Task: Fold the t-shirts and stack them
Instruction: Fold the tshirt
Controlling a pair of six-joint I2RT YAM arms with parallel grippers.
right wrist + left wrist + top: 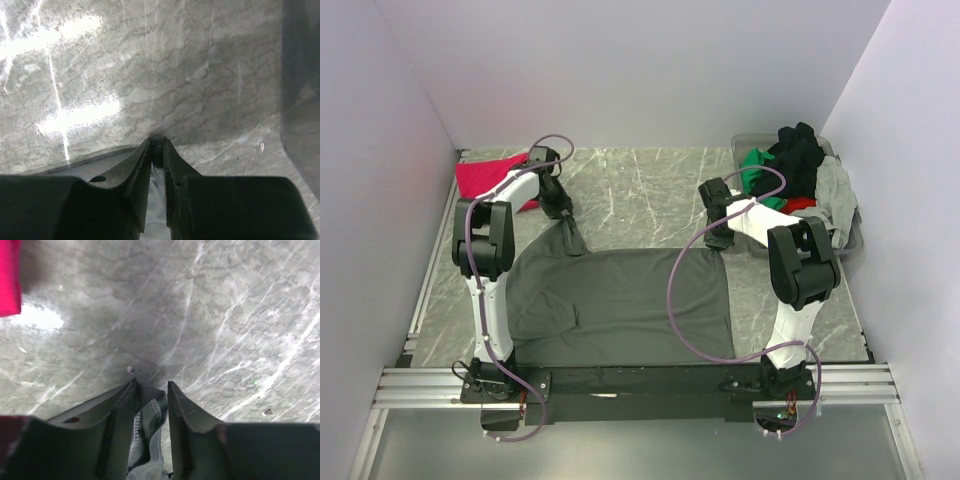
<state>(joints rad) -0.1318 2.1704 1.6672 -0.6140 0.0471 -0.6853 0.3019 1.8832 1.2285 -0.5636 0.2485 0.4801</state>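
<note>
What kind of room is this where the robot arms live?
Probably a robot test booth: plain white walls box in a marble-look table, the left arm and right arm are bolted to a metal rail, and a clear tub holds shirts.

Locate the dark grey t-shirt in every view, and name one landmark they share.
Top external: the dark grey t-shirt lies spread mid-table, between the arms.
Left wrist: bottom centre, a stitched fold of it sits pinched in the left tool.
Right wrist: bottom centre, only a sliver shows, pinched in the right tool.
Shared landmark: the grey marbled tabletop, which fills both wrist views.
</note>
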